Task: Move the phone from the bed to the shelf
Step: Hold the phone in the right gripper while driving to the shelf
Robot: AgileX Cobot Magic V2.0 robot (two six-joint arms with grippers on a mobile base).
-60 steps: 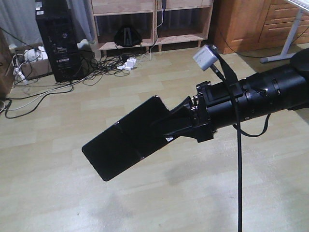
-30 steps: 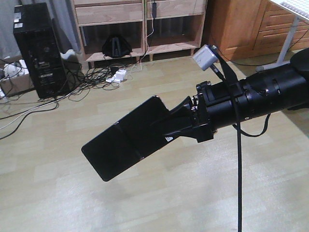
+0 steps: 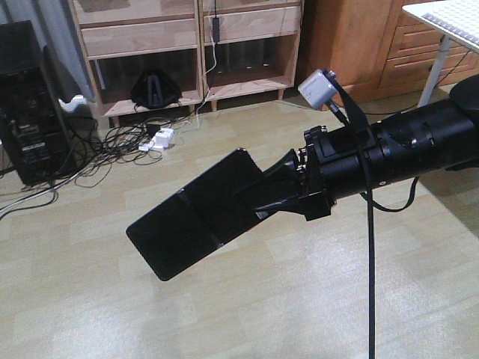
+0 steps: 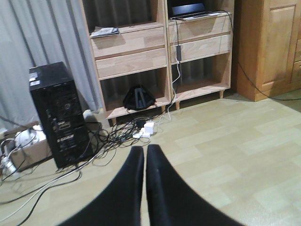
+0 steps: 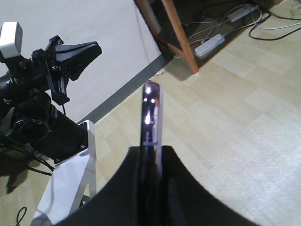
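The phone [image 3: 191,224], a glossy black slab with a seam across its middle, hangs in the air over the floor. My right gripper [image 3: 262,196] is shut on its near end. In the right wrist view the phone [image 5: 151,117] shows edge-on, pinched between the gripper's [image 5: 151,149] black fingers. The light wooden shelf [image 3: 187,34] stands at the back wall, ahead and to the left. My left gripper [image 4: 145,149] is shut with nothing in it and points toward the shelf [image 4: 129,52]. The bed is out of view.
A black computer tower [image 4: 59,113] stands left of the shelf, with tangled cables and white adapters [image 4: 146,129] on the floor before it. A laptop [image 4: 190,10] lies on a shelf board. A reddish wooden cabinet [image 3: 352,45] and a white table [image 3: 449,19] are at right.
The shelf, tower and cables have slid left and grown nearer in the front view. The right arm and the held phone keep the same pose.
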